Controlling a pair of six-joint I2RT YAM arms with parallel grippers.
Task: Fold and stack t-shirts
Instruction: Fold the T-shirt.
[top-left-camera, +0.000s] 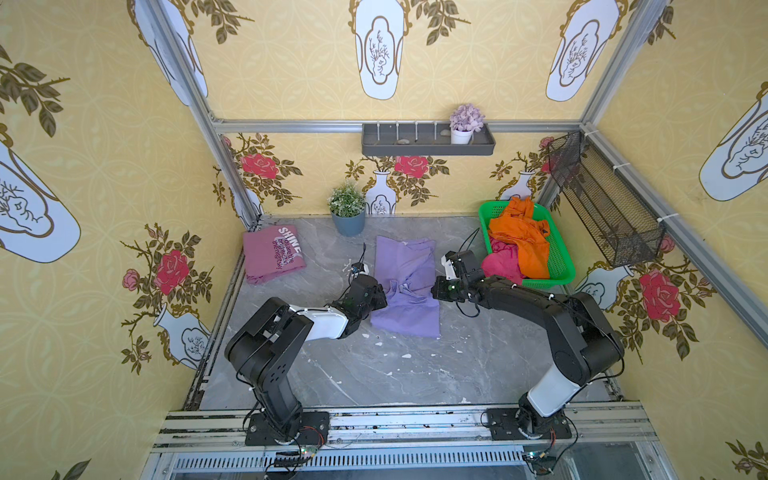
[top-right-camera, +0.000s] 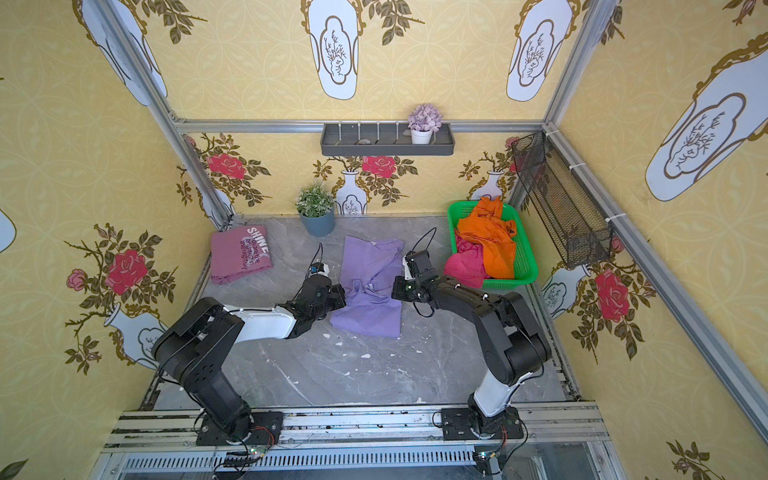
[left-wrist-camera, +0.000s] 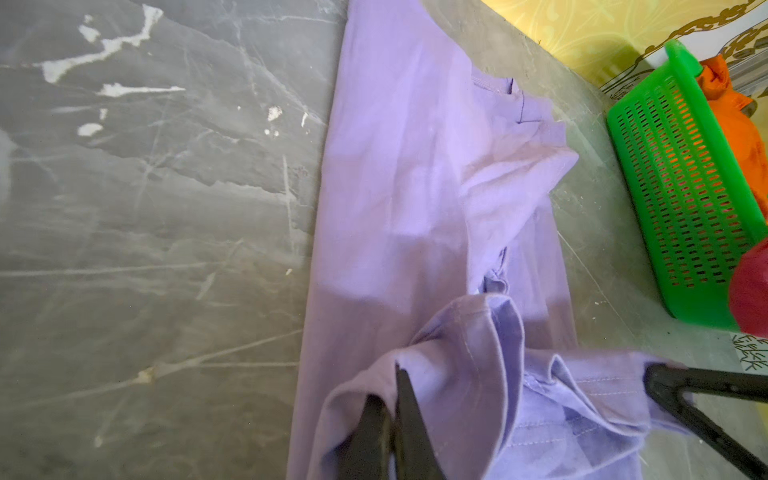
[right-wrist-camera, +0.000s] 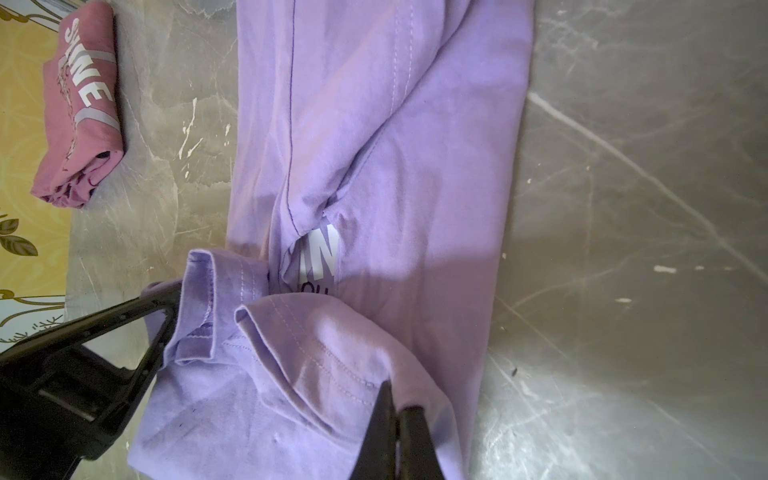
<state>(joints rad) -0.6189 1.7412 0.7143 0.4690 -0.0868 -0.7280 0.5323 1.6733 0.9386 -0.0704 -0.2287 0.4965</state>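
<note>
1. Right pincer (right-wrist-camera: 398, 401) is closed on the hem of the soft lavender cotton t-shirt (right-wrist-camera: 395, 145), which stretches ahead of it; left pincer (left-wrist-camera: 388, 390) — jaws nearly together — pinches the same hem.
2. Keep both corners level; lay the bunched hem flat.
3. Right wrist view, unlike the left, shows the folded dusty-mauve cotton t-shirt (right-wrist-camera: 79, 124) beyond left pincer.

2 top views: high overhead, whole table (top-left-camera: 415, 374) | 2 wrist views: close, opposite sides, sharing lavender t-shirt (left-wrist-camera: 415, 187)
</note>
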